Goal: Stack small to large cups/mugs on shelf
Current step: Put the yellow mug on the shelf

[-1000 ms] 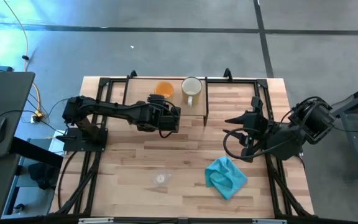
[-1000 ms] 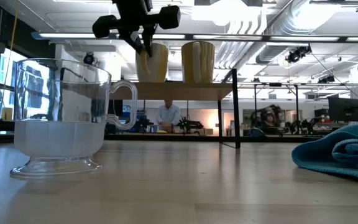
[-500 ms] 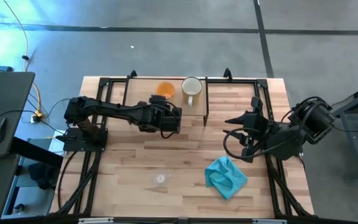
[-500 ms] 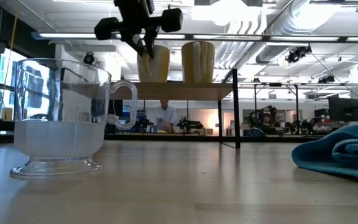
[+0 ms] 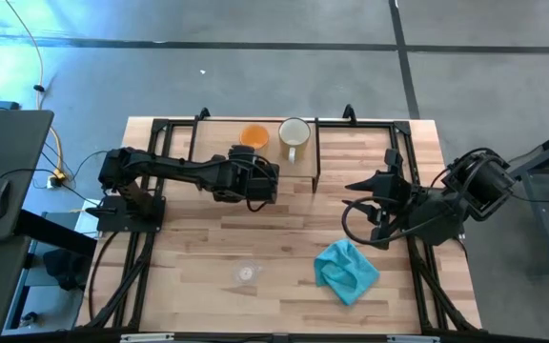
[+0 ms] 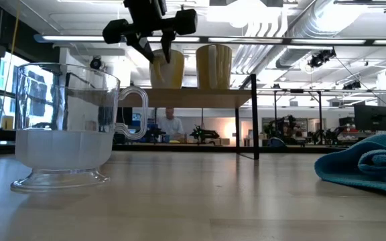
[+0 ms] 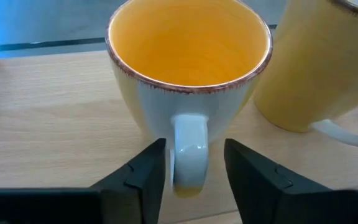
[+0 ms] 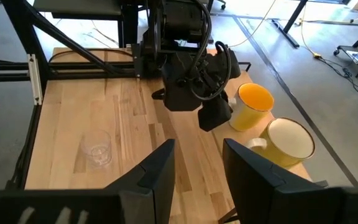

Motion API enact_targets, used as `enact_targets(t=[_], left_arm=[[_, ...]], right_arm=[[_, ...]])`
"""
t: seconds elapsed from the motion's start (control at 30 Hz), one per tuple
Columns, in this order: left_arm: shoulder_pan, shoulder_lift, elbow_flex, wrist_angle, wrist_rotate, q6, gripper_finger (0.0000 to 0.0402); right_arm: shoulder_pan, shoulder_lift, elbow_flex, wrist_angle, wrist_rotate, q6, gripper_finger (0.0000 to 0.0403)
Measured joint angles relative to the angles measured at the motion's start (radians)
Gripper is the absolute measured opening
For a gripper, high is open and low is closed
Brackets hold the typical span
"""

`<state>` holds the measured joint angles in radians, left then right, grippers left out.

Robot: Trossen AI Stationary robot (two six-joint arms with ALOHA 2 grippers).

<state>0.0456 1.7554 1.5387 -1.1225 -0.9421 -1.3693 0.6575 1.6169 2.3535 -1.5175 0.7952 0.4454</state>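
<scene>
The orange mug stands upright on the shelf, its base on the board, with the cream mug close beside it. My left gripper is open at the shelf. Its fingers stand on either side of the orange mug's handle, a small gap at each side. The clear glass cup stands on the table near its front edge, large in the low view. My right gripper waits open and raised over the table's right part, holding nothing.
A teal cloth lies crumpled on the table at the front right. The shelf's black wire legs stand at its right end. Bare tabletop lies between the shelf and the glass cup.
My left gripper has opened and let go of the orange mug's handle, keeping its place at the shelf. The mug stands where it was on the board.
</scene>
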Motion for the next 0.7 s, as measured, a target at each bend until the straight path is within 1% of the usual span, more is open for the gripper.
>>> enact_targets(t=[0.37, 0.57, 0.7], left_arm=[[-0.011, 0.0, 0.0, 0.042, 0.009, 0.003, 0.0157], [-0.042, 0.0, 0.0, 0.027, 0.011, 0.003, 0.0157], [-0.044, 0.0, 0.0, 0.022, 0.01, 0.002, 0.0158]], right_arm=[[0.0, 0.0, 0.0, -0.005, -0.004, 0.0, 0.0126], [0.0, 0.0, 0.0, -0.009, -0.004, 0.0, 0.0126], [0.0, 0.0, 0.0, -0.011, -0.005, 0.0, 0.0126]])
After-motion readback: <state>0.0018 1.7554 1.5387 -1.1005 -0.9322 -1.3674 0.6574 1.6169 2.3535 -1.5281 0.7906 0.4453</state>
